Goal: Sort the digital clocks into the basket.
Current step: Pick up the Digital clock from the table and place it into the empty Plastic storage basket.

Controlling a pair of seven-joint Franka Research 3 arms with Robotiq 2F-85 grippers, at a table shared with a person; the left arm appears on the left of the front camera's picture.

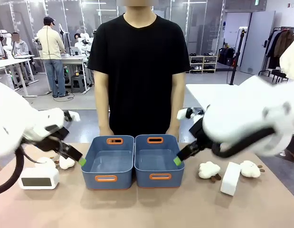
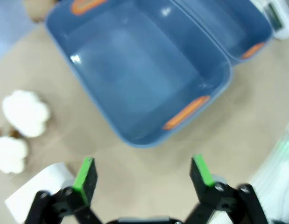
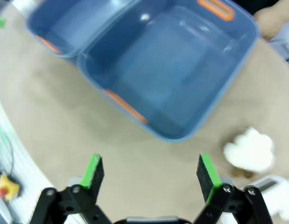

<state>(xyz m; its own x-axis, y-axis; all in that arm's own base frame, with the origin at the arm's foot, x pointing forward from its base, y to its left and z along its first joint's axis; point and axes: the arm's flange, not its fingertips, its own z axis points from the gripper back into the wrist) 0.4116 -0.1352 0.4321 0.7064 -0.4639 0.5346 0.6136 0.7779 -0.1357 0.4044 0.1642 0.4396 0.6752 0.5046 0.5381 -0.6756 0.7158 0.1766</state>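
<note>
Left clock (image 1: 39, 178) lies at the near left, long axis across the table, display facing me. Right clock (image 1: 231, 178) sits near right, long axis pointing away from me, tilted. My left gripper (image 2: 143, 171) and right gripper (image 3: 151, 170) hover inboard, jaws apart, empty. Each clock lies outward of its own arm. Baskets (image 1: 134, 159) beyond, both empty
</note>
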